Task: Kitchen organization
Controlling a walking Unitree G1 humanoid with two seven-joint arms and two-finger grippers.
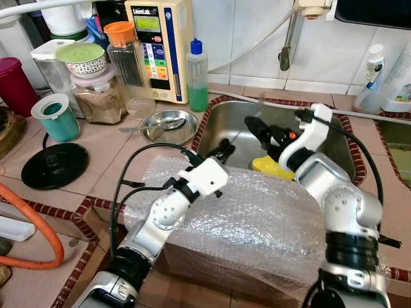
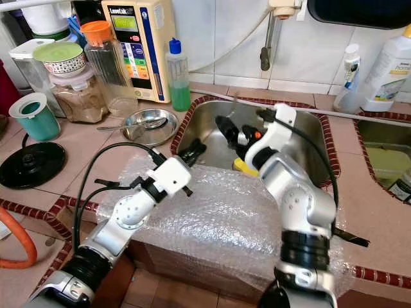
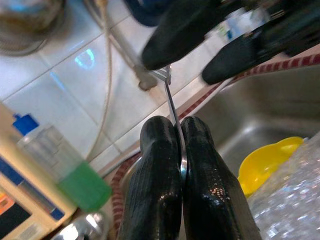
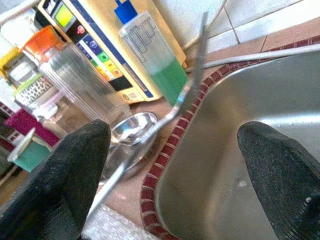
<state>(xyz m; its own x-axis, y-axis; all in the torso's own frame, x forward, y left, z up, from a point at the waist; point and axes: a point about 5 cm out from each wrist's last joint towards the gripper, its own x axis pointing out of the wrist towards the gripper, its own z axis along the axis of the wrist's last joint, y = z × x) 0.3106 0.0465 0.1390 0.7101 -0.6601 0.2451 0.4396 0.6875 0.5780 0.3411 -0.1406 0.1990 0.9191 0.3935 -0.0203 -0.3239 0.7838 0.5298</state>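
Tiled kitchen worktop (image 1: 115, 154) around a steel sink (image 1: 234, 119). Left pincer (image 3: 180, 150) at sink's near rim, pinching a fork (image 4: 192, 82) roughly level. Right pincer (image 1: 260, 131) spread over the sink, facing the fork. Probably mid-handover; next, closing on the handle.

Green liquid fills the blue-capped bottle (image 1: 197, 76), a yellow scoop (image 1: 272, 168) lies in the steel sink (image 1: 334, 144), and the tabletop (image 1: 109, 151) is salmon tile edged dark red.
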